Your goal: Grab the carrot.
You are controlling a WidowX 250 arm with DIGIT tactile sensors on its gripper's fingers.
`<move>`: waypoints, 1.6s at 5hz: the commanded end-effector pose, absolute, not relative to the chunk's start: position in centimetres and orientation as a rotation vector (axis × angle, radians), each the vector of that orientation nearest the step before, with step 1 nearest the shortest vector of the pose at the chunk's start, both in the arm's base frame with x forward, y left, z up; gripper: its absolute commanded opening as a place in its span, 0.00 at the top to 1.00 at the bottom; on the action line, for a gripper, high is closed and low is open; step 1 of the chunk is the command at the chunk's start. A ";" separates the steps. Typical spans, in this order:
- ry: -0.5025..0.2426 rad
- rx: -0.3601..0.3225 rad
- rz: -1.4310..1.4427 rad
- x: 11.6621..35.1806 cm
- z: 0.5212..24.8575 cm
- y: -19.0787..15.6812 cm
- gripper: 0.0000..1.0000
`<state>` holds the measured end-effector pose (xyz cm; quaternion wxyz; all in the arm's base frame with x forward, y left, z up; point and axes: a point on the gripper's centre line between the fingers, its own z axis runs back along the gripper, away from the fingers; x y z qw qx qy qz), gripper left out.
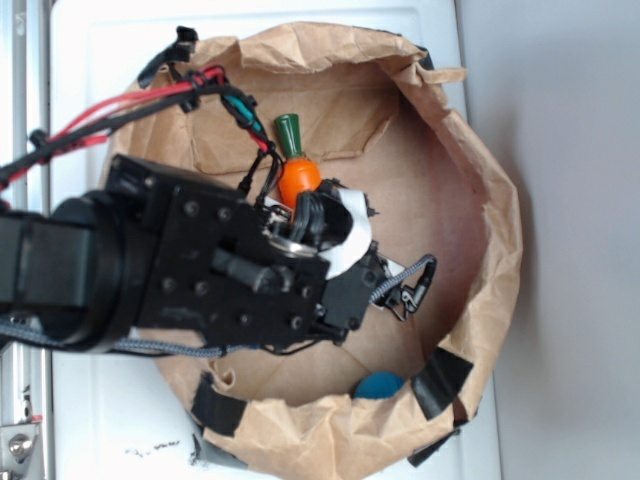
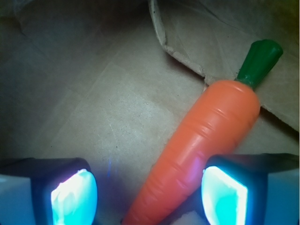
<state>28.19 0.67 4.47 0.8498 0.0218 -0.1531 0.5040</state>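
Now tool (image 2: 149, 192) spread wide; carrot (image 2: 201, 140) between pads, seemingly touching right one.

Brown paper bag (image 1: 480, 250), blue obj (image 1: 381, 385) inside

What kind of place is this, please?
Probably a robot test setup, not a home: a taped brown paper bag on a white surface, holding a toy carrot, with the hand over it.

Your arm (image 1: 150, 265) reaches in from nine o'clock, its wrist angled down toward four o'clock. Your gripper (image 2: 150, 194) has its jaws spread wide, one pad (image 2: 75, 197) at seven o'clock and the other at five o'clock in the wrist view, clamped on nothing.
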 end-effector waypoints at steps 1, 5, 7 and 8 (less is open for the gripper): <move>-0.194 -0.075 1.185 31.6 8.6 2.1 0.00; -0.204 -0.065 1.292 30.4 3.6 3.1 0.00; -0.201 -0.027 1.275 31.0 1.1 2.6 1.00; -0.204 -0.037 1.279 30.7 1.3 2.7 1.00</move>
